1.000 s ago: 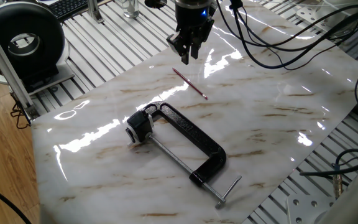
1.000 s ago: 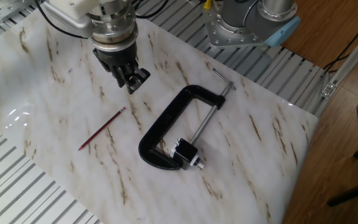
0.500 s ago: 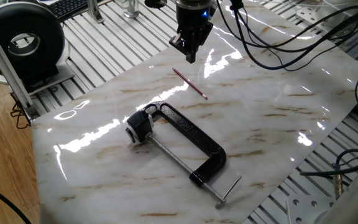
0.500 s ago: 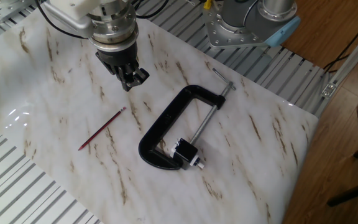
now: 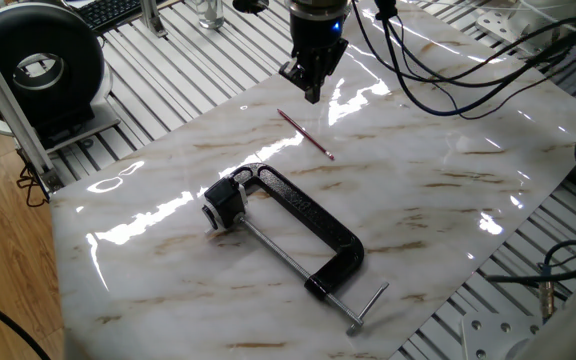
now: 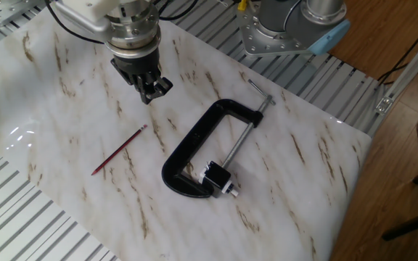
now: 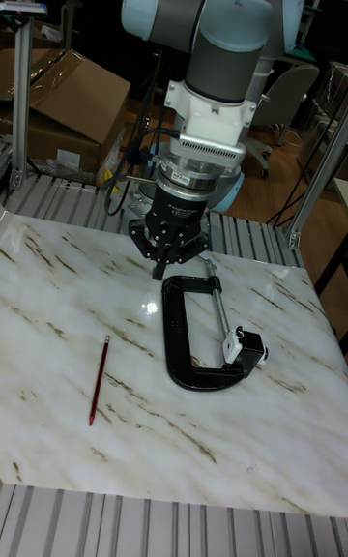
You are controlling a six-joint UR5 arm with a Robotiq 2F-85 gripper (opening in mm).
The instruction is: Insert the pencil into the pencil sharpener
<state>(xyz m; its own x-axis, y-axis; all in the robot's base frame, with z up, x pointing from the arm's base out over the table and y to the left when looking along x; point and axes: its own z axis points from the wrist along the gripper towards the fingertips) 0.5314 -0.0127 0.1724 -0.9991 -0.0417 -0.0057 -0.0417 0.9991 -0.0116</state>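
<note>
The pencil [image 5: 305, 135] [image 6: 119, 150] [image 7: 99, 378], thin and red-pink, lies flat on the marble tabletop [image 5: 448, 190]. The pencil sharpener [image 5: 223, 205] [image 6: 218, 178] [image 7: 246, 344], a small black block with a pale face, sits at the screw end of a large black C-clamp [image 5: 313, 222]. My gripper [image 5: 311, 92] [image 6: 149, 93] [image 7: 159, 270] hangs above the table just beyond the pencil's far end. It does not touch the pencil. Its fingers look pressed together, with nothing between them.
The C-clamp [image 6: 194, 141] [image 7: 179, 335] lies between the pencil and the table's edge, its silver rod running through it. A round black device [image 5: 43, 65] stands off the table at the left. Cables [image 5: 448, 60] hang behind the arm. The arm's base [image 6: 289, 25] is at the table's edge.
The gripper's fingers are still together. The gripper has barely moved. Pencil, sharpener and clamp have not moved.
</note>
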